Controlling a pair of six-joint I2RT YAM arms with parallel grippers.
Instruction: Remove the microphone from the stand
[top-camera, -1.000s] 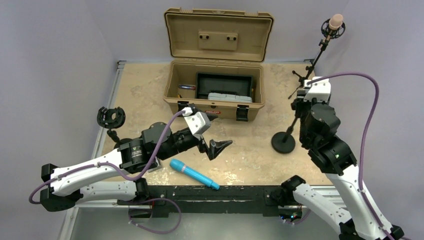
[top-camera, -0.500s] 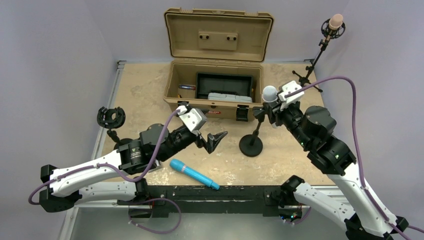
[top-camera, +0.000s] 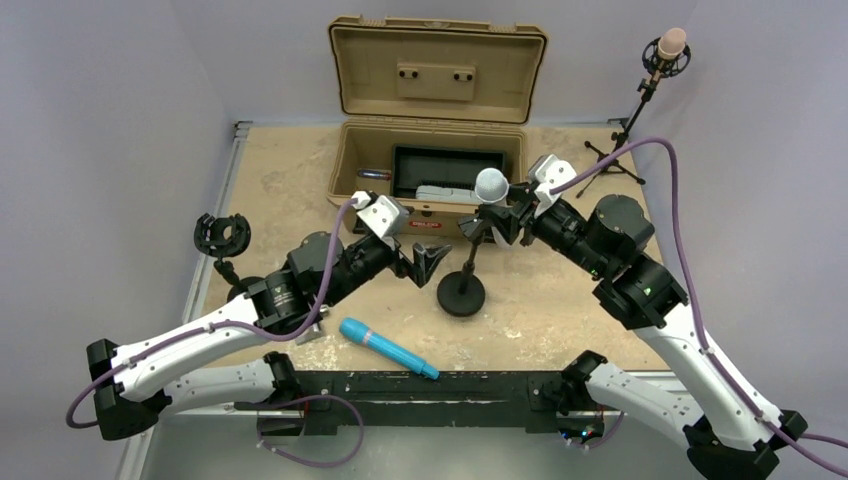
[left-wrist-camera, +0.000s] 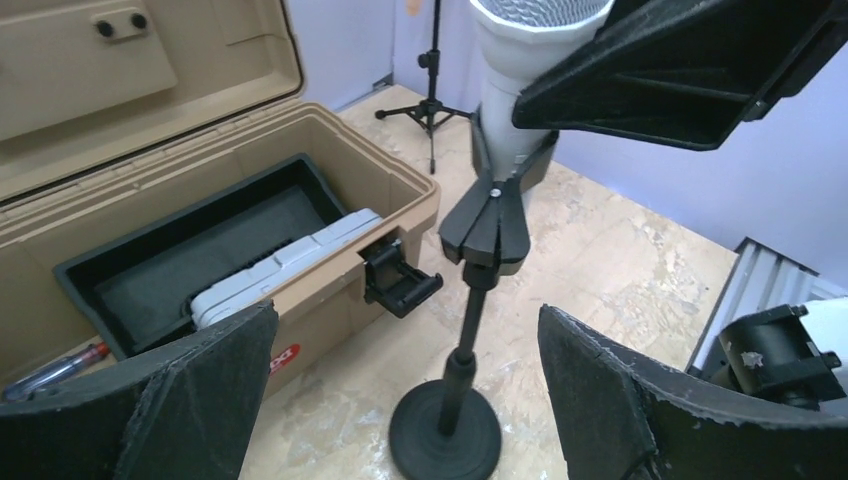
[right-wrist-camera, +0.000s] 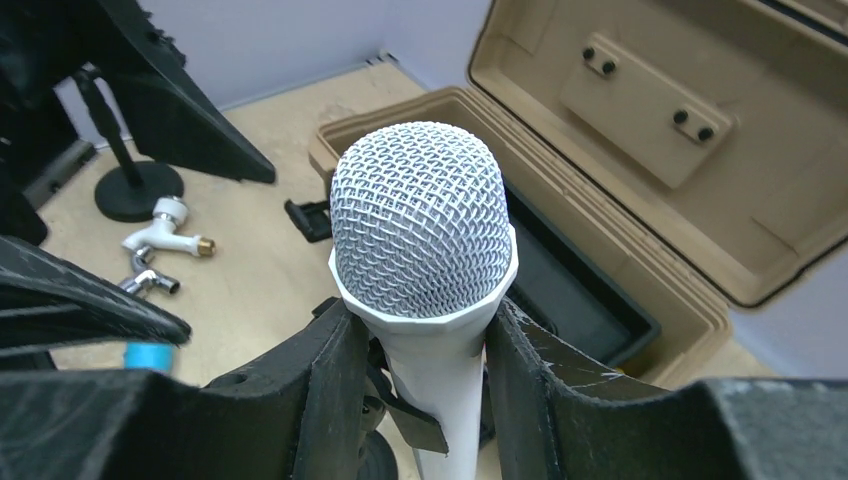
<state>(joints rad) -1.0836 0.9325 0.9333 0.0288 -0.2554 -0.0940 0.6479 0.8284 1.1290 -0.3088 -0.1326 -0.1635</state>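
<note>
A white microphone (top-camera: 490, 185) with a silver mesh head sits in the clip of a black round-based stand (top-camera: 461, 295) in front of the toolbox. My right gripper (top-camera: 507, 217) is shut on the microphone body just under the head (right-wrist-camera: 420, 220), one finger pressed on each side. My left gripper (top-camera: 424, 260) stands open just left of the stand's pole. In the left wrist view the stand's pole (left-wrist-camera: 468, 325) and base rise between my spread fingers (left-wrist-camera: 210, 390), and nothing touches them. The microphone (left-wrist-camera: 520, 70) is at the top of that view.
An open tan toolbox (top-camera: 345, 175) stands behind the stand, with a black tray and a grey case inside. A blue microphone (top-camera: 388, 348) lies near the front edge. An empty-clip stand (top-camera: 222, 235) is at the left. A tripod stand with a pink-headed microphone (top-camera: 668, 48) is at back right.
My right arm has swung left, bringing the microphone and its stand from the right side to the middle. My left gripper has crept a little toward the toolbox and stays open.
</note>
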